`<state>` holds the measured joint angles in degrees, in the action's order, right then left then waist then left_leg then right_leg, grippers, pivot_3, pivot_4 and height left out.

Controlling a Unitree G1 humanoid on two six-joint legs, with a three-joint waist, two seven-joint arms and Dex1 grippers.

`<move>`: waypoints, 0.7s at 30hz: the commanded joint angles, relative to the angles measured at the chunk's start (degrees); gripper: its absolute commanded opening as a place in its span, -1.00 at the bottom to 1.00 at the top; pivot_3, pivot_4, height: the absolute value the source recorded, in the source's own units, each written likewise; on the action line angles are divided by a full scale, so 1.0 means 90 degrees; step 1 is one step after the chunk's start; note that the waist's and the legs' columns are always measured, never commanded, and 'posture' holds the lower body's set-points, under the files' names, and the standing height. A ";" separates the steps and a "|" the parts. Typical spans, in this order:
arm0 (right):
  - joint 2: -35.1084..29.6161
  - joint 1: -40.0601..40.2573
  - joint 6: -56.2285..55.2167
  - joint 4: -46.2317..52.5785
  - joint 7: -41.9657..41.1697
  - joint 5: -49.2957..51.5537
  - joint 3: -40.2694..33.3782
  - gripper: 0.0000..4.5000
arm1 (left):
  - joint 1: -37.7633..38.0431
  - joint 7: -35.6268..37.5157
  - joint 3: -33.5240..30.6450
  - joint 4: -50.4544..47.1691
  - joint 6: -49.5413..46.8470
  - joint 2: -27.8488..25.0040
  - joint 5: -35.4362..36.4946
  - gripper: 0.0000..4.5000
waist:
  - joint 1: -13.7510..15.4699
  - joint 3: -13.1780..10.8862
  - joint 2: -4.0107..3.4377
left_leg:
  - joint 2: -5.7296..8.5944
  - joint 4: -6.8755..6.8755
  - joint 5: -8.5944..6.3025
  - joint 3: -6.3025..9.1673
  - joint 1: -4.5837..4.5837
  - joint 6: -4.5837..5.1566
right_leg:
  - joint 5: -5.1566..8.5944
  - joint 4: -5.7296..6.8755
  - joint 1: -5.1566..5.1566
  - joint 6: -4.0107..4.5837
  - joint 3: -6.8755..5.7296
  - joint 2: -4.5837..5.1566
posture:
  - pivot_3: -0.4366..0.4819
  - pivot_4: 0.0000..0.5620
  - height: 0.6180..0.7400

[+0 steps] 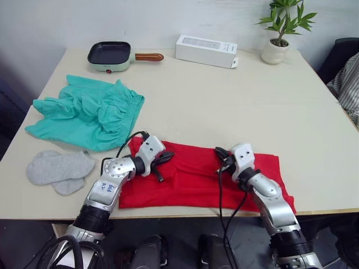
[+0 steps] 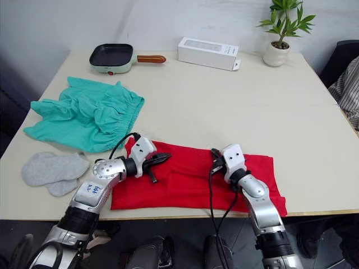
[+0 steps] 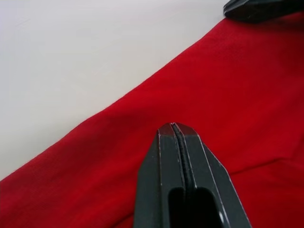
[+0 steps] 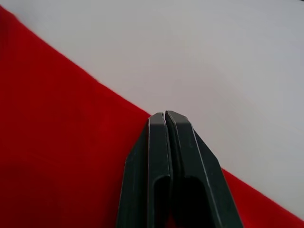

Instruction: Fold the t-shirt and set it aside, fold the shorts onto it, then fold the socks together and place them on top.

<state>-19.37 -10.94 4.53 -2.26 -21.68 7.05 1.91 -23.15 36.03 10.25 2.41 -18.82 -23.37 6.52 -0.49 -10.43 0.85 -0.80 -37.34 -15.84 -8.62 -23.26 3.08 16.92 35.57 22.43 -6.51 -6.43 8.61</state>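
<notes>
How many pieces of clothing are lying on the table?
4: the red t-shirt at the near edge under both arms, the teal shorts at far left, and two grey socks overlapping near the front left corner.

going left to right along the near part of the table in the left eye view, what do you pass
socks → left gripper, resting on the t-shirt → right gripper, also on the t-shirt. The shorts lie farther back, above the socks, so they are left out of the order.
</notes>
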 commanded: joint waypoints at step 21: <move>-0.0790 0.0778 -0.0041 0.1355 -0.1479 0.1174 -0.0553 -0.98 | -0.0226 0.0003 -0.1016 0.0160 -0.0075 -0.0394 0.0390 -1.00 | -0.0074 0.0016 -0.0015 | -0.0017 0.0019 0.0021 0.0001 0.0004 0.0017 | 0.0001 -0.0003 0.0006 0.0003 0.0000 -0.0005 | -0.05 -0.47 1.00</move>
<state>-27.34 -4.98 2.65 6.50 -35.72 18.98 -5.29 -25.10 35.28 0.73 3.77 -19.95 -26.09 11.09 -1.15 -10.28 0.71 -0.94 -37.15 -15.66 -8.62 -23.23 3.21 16.94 35.54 22.48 -6.48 -6.44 8.57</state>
